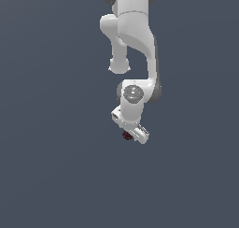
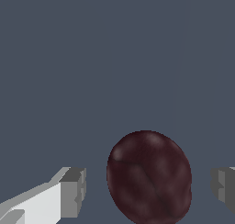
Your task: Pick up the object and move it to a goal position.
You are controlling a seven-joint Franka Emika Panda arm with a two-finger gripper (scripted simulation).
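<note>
Sitting between the spread fingers (touching neither), the object.

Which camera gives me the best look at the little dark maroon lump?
The wrist view: the dark maroon roundish lump looms large between the open claw fingers, touching neither. The exterior view shows only a tiny dark speck beside the claw.
</note>
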